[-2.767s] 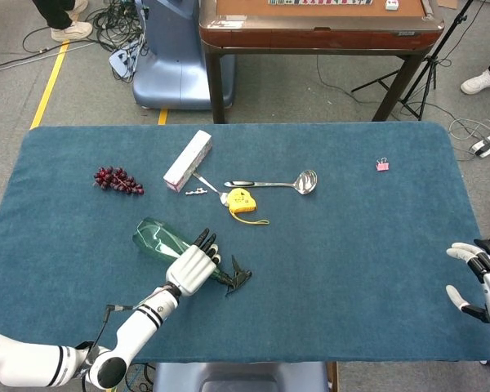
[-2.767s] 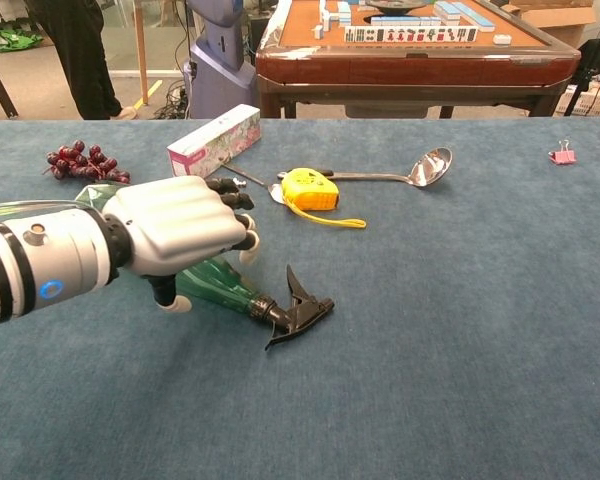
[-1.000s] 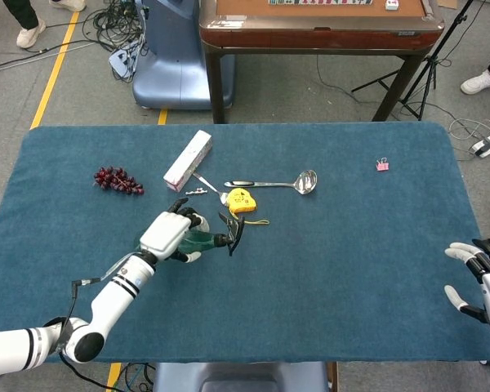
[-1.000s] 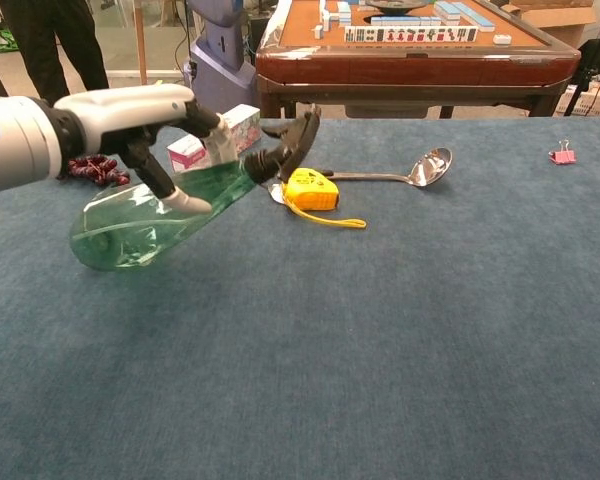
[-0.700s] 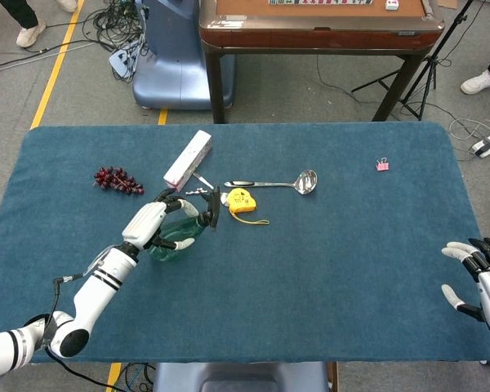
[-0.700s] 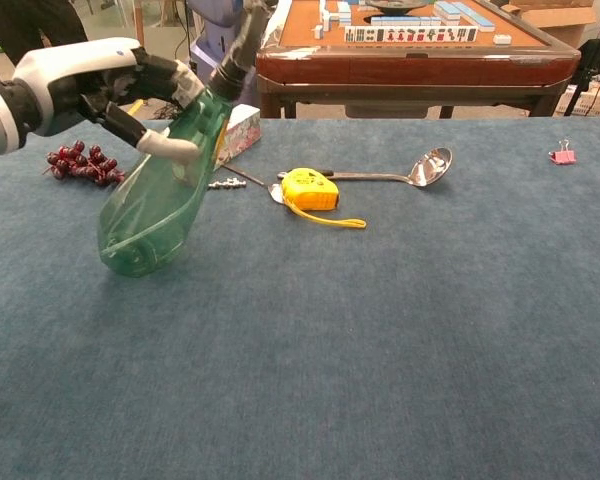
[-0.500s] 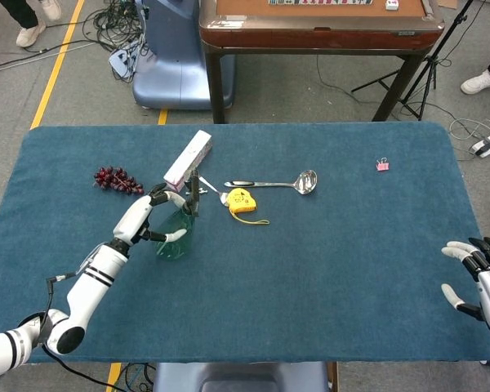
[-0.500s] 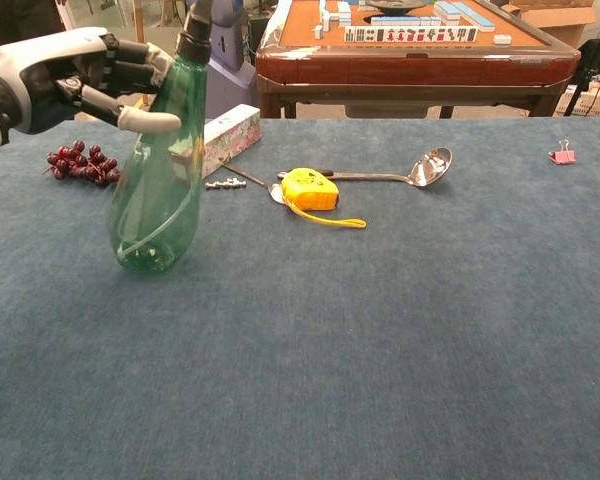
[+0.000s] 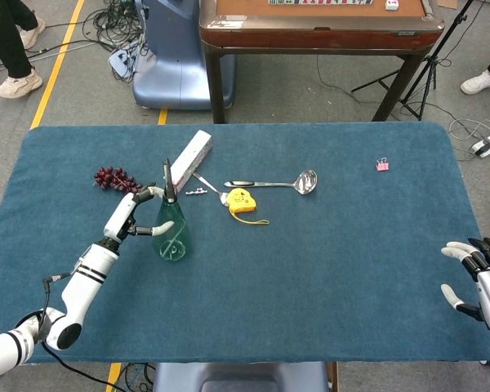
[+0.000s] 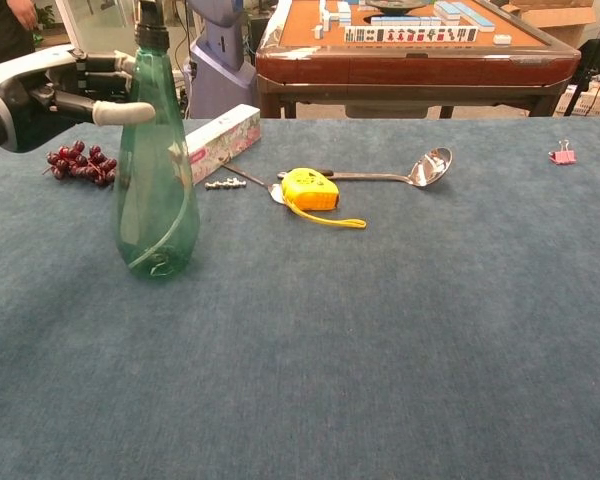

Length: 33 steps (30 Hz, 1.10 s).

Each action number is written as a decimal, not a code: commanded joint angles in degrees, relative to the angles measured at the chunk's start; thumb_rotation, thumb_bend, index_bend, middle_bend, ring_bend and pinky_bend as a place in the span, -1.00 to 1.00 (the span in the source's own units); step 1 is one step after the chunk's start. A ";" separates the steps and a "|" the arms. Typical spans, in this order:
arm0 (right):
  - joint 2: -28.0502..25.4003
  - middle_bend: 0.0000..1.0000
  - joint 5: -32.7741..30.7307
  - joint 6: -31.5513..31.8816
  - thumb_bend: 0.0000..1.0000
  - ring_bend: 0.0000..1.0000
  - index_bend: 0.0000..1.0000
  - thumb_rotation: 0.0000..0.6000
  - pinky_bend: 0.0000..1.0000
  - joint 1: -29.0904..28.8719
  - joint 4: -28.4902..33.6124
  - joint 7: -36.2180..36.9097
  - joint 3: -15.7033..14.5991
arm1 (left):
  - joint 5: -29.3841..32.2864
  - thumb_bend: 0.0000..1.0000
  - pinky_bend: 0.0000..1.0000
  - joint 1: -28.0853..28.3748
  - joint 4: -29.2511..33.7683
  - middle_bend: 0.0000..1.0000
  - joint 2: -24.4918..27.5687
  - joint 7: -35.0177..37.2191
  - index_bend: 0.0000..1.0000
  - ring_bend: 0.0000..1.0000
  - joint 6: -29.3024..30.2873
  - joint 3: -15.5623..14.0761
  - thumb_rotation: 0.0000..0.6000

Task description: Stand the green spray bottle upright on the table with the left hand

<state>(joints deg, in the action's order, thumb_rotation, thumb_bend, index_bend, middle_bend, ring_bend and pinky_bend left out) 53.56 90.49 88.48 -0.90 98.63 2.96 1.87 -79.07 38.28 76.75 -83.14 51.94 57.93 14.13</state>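
spray head point(image 10: 147, 12) cropped, right hand point(image 9: 483, 282) cut off

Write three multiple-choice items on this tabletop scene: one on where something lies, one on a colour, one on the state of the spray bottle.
1. Where does the bunch of grapes lie relative to the green spray bottle?
A. On the left-hand side of it
B. On the right-hand side of it
C. Under it

2. What colour is the tape measure?
A. Pink
B. Yellow
C. Blue

3. How does the bottle stand?
A. Flat on its side
B. Upside down
C. Upright on its base

Answers: 1 A, the grapes sit further left than the green spray bottle. 2 B, the tape measure has a yellow case. 3 C, its base rests on the table while the left hand has fingers at its neck.
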 commanded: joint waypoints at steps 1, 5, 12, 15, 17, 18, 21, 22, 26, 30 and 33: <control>-0.04 -0.44 0.03 0.05 -0.49 -0.72 -0.38 1.00 -0.75 0.01 0.06 -0.02 0.01 | -1.17 -0.44 -1.00 -0.36 -1.32 -0.09 -0.51 1.03 -0.03 -0.56 0.35 -1.07 1.00; 0.01 -0.44 0.01 0.10 -0.49 -0.72 -0.38 1.00 -0.75 0.02 0.13 -0.30 0.03 | -2.57 -0.44 -1.00 -0.57 -1.97 -0.11 -0.41 1.29 -0.08 -0.60 1.01 -2.04 1.00; 0.05 -0.44 0.09 0.31 -0.49 -0.72 -0.38 1.00 -0.75 0.12 0.09 -0.27 0.00 | -4.77 -0.44 -1.00 -0.72 -1.00 -0.47 1.80 2.03 -0.36 -0.86 1.12 -3.71 1.00; 0.05 -0.44 0.05 0.21 -0.49 -0.72 -0.38 1.00 -0.75 0.13 0.07 -0.20 -0.06 | -5.57 -0.44 -1.00 -0.86 -0.66 -0.55 2.63 2.82 -0.45 -0.91 1.35 -4.38 1.00; 0.09 -0.44 0.06 0.16 -0.49 -0.72 -0.38 1.00 -0.75 0.10 0.03 -0.12 -0.07 | -5.92 -0.44 -1.00 -1.04 -0.60 -0.57 2.96 2.95 -0.49 -0.93 1.86 -4.64 1.00; 0.12 -0.44 0.10 0.17 -0.49 -0.72 -0.38 1.00 -0.75 0.09 0.01 -0.07 -0.07 | -6.03 -0.44 -1.00 -1.10 -0.47 -0.59 3.19 3.09 -0.51 -0.94 1.97 -4.76 1.00; 0.18 -0.44 0.20 0.21 -0.49 -0.72 -0.38 1.00 -0.75 0.06 -0.07 0.08 -0.06 | -6.24 -0.44 -1.00 -1.27 -0.14 -0.61 3.90 3.46 -0.55 -0.95 2.21 -5.09 1.00; 0.19 -0.44 0.22 0.24 -0.49 -0.72 -0.38 1.00 -0.75 0.08 -0.11 0.14 -0.07 | -6.28 -0.44 -1.00 -1.36 -0.07 -0.62 4.12 3.51 -0.55 -0.95 2.32 -5.19 1.00; 0.11 -0.44 0.14 0.30 -0.49 -0.71 -0.38 1.00 -0.75 0.17 -0.16 0.21 -0.09 | -6.43 -0.44 -1.00 -1.82 0.22 -0.66 5.09 3.86 -0.61 -0.98 2.75 -5.72 1.00; 0.14 -0.44 0.26 0.34 -0.49 -0.72 -0.38 1.00 -0.75 0.14 -0.21 0.31 -0.10 | -6.65 -0.44 -1.00 -2.15 0.52 -0.70 5.88 4.05 -0.67 -1.00 3.04 -6.17 1.00; 0.19 -0.44 0.26 0.14 -0.49 -0.72 -0.38 1.00 -0.75 0.02 -0.25 0.36 -0.09 | -6.59 -0.44 -1.00 -2.48 1.07 -0.74 6.81 3.35 -0.71 -1.00 3.12 -6.58 1.00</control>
<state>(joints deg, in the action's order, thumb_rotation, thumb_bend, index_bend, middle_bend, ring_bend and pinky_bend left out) 53.74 90.75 88.63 -0.88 98.38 3.32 1.78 -85.71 35.97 77.58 -76.64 55.55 61.00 7.71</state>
